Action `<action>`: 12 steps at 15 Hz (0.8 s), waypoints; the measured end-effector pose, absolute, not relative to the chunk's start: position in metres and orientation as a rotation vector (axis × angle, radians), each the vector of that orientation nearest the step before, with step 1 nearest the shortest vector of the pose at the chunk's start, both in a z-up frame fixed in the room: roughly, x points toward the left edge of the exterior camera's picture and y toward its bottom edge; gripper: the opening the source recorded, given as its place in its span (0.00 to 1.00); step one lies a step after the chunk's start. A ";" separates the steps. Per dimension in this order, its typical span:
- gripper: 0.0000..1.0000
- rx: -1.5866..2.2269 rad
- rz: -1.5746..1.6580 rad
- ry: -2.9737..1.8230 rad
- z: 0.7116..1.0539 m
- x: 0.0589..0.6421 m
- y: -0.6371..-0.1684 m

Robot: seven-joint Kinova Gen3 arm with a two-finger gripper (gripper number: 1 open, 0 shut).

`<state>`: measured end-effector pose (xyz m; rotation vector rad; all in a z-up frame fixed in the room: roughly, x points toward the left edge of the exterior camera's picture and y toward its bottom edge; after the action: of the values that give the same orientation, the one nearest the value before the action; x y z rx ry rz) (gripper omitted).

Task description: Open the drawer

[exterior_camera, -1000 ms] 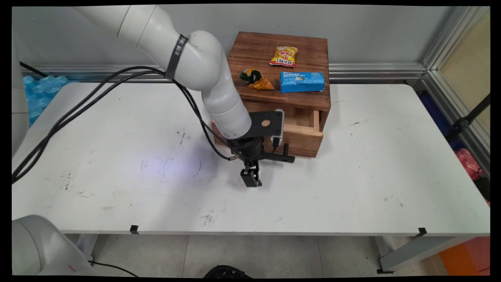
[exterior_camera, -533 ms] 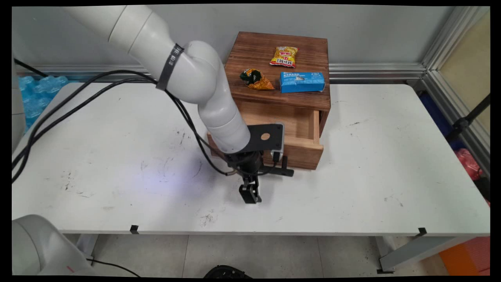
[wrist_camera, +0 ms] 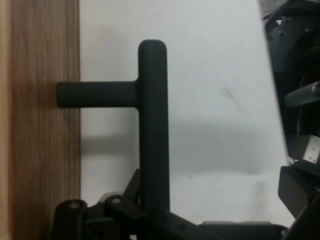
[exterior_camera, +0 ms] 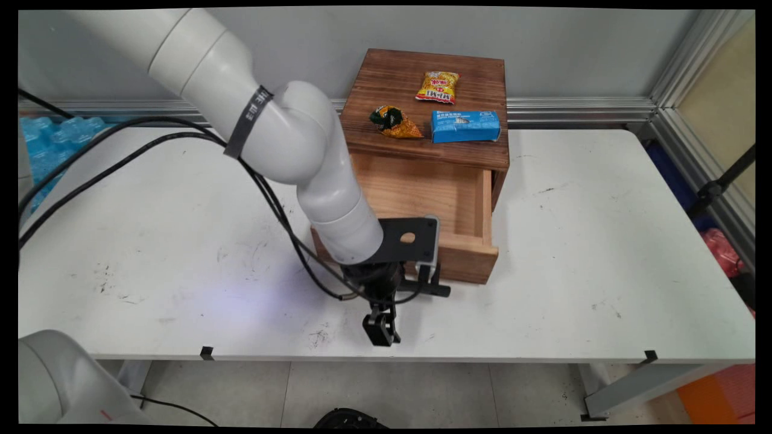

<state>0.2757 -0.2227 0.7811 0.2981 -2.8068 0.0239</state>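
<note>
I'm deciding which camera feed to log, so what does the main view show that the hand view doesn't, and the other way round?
Only the main view shows the wooden cabinet, its drawer pulled out, and on the cabinet's top a yellow snack packet, an orange and green snack bag and a blue box. Only the hand view shows, close up, the black T-shaped handle standing off the drawer front, with its bar running down into the gripper. Both views show the handle, the gripper, the drawer front and the white table.
</note>
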 end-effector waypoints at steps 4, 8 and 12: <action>1.00 0.267 -0.002 -2.806 0.784 0.270 -0.204; 1.00 0.234 -0.024 -2.805 0.786 0.265 -0.188; 1.00 0.199 -0.042 -2.803 0.789 0.261 -0.175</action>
<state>0.2614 -0.1751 0.7894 0.1985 -2.8028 -0.0420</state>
